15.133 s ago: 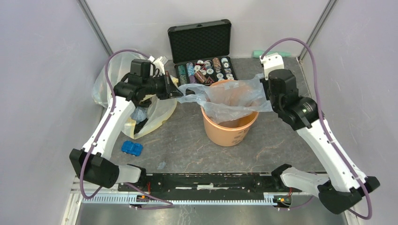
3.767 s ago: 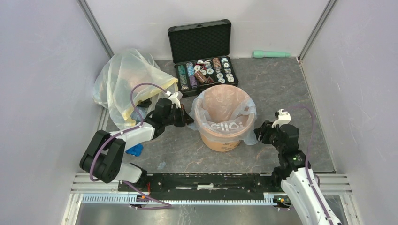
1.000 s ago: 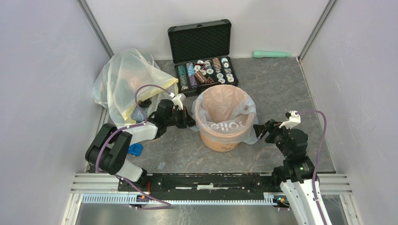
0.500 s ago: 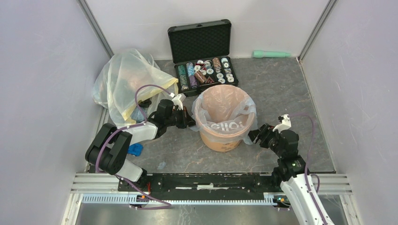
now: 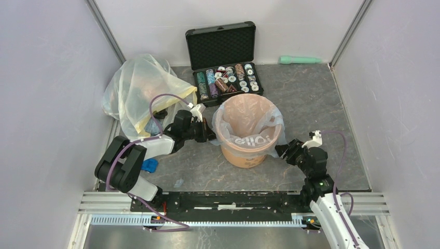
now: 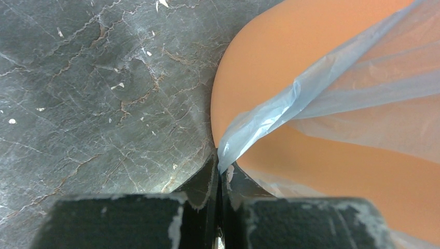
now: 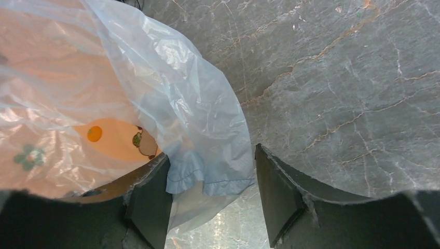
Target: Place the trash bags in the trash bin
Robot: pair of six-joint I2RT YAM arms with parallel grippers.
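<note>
The orange trash bin (image 5: 244,153) stands upright mid-table. The pale blue trash bag (image 5: 248,111) lines it, its edge folded out over the rim. At the bin's left side my left gripper (image 5: 210,136) is shut on a pulled-out corner of the bag (image 6: 290,98), right beside the bin wall (image 6: 259,62); the left gripper (image 6: 222,168) has no gap between its fingers. My right gripper (image 5: 284,151) is low at the bin's right side. In the right wrist view the right gripper (image 7: 210,158) is open, the bag's hanging hem (image 7: 207,174) lies between its fingers, and the bin (image 7: 111,137) shows behind.
An open black case (image 5: 223,49) with chips stands behind the bin. A large yellowish bag (image 5: 137,88) lies at the back left, next to the left arm. A blue toy (image 5: 148,165) sits near the left base and a green stick (image 5: 300,59) lies by the back wall.
My right gripper has come well down at the bin's right side, its fingers now open around the bag's hem. The left gripper has also come down, holding the bag.
</note>
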